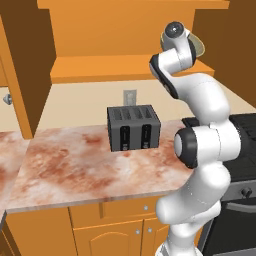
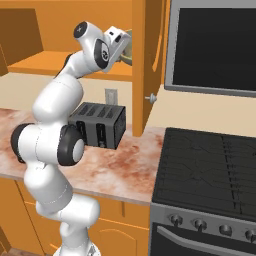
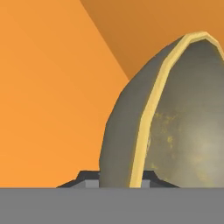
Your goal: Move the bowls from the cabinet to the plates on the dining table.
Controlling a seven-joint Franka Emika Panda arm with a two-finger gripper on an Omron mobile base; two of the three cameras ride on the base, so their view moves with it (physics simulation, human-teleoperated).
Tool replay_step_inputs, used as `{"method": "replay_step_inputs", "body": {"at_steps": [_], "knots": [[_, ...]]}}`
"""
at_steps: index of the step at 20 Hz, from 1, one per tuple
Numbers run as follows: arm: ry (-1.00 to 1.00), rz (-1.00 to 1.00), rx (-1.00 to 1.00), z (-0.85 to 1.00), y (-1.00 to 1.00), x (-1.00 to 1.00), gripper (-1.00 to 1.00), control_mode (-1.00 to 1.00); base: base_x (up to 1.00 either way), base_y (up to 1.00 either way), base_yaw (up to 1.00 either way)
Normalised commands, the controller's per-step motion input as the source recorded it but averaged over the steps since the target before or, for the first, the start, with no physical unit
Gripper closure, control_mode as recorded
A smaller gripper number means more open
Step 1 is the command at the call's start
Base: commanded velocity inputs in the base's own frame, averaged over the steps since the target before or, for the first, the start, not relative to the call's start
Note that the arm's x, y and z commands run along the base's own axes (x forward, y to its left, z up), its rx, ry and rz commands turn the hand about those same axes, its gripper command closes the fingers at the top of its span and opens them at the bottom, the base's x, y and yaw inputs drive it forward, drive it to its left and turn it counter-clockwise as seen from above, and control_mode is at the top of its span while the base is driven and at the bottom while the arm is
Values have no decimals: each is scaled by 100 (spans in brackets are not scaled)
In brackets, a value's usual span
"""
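Left base view: the arm reaches up into the cabinet (image 1: 125,70), a bowl (image 1: 198,46) behind its wrist. Right base view: the same. Hand view: the gripper (image 3: 117,180) looks clamped on the bowl's rim — carrying to the plates remains.

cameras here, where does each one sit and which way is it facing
Left base view: behind the arm to its left, facing the toaster and the cabinet; the arm fills the right.
Right base view: behind to its right, facing the toaster and stove; the arm rises at left.
Hand view: on the hand, looking along the gripper at a bowl rim inside the cabinet.
Both base views share arm, toaster and bowl.
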Motion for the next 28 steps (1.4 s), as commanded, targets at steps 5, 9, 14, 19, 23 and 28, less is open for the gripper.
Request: {"method": "replay_step_inputs", "body": {"at_steps": [5,9,14,19,23,28], "knots": [[0,3,0,-9,2,-4,100,-100,0,0,0],[0,5,0,-6,21,-23,100,-100,0,0,0],[0,6,0,0,37,-46,100,-100,0,0,0],[0,9,-1,0,39,-60,100,-100,0,0,0],[0,9,-3,0,23,-68,100,-100,0,0,0],[0,12,-8,-10,10,-78,100,-100,0,0,0]]}}
